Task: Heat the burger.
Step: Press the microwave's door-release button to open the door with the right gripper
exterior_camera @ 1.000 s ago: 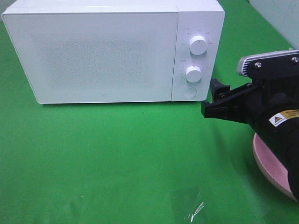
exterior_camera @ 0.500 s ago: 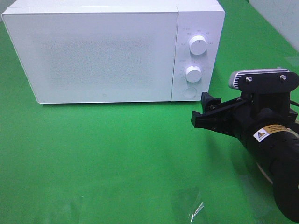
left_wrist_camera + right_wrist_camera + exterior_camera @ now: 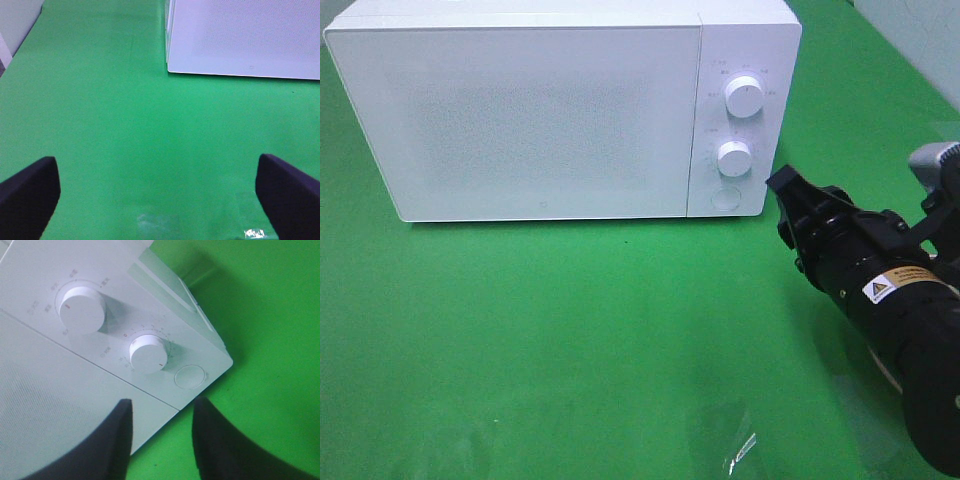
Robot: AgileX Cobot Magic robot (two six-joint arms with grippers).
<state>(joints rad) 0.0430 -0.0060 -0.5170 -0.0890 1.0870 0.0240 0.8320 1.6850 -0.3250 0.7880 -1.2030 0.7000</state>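
Observation:
The burger is out of view in every frame. The white microwave (image 3: 540,110) stands at the back of the green table with its door shut. My right gripper (image 3: 785,190) hovers just right of the microwave's lower front corner, beside the round button (image 3: 725,197). In the right wrist view its two dark fingers (image 3: 120,440) stand apart with nothing between them (image 3: 162,440), pointing at the control panel below the lower knob (image 3: 148,353). My left gripper (image 3: 160,195) is wide open over bare green cloth, with the microwave's left front corner (image 3: 170,65) ahead of it.
The panel carries an upper knob (image 3: 745,97), a lower knob (image 3: 734,158) and the round button (image 3: 190,377). A shiny patch (image 3: 735,450) lies on the cloth near the front. My right arm (image 3: 910,320) fills the right edge.
My right gripper has rolled over and moved up beside the microwave's lower right corner. Its fingers have drawn closer together. The pink plate seen earlier is now behind the arm.

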